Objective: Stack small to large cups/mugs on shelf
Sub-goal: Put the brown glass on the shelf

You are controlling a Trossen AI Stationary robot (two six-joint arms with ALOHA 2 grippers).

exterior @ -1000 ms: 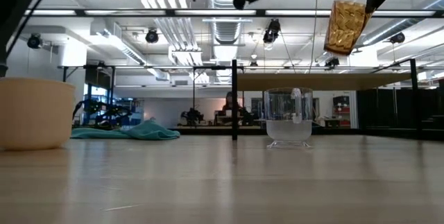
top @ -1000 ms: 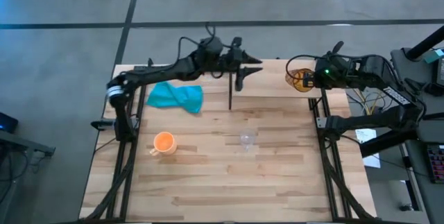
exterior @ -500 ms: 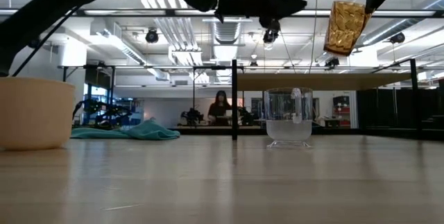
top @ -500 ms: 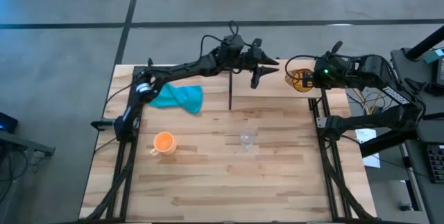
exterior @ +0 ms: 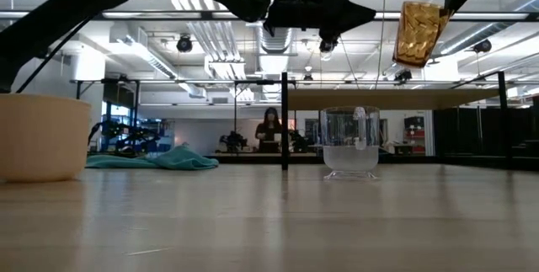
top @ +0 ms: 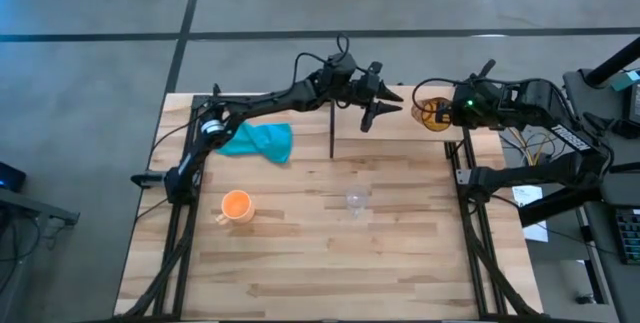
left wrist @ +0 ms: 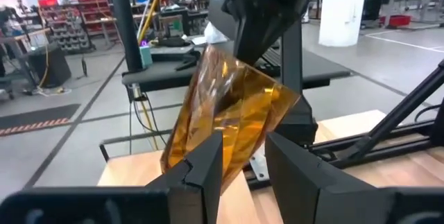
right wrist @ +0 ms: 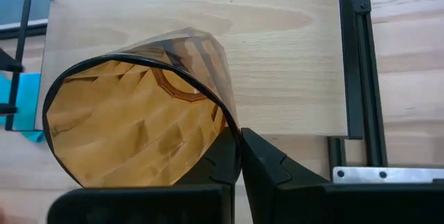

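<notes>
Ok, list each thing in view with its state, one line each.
amber cup: held in the air over the shelf, tilted
right gripper: shut on the amber cup's rim
left gripper: open, empty, above the shelf
glass cup: upright on the table
orange mug: upright on the table
teal cloth: crumpled

Amber faceted cup [right wrist: 139, 113], orange mug [top: 236, 204], teal cloth [top: 255, 139].

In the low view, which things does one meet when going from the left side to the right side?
Orange mug → teal cloth → left pincer → clear glass cup → amber cup, held up by the right pincer.
</notes>
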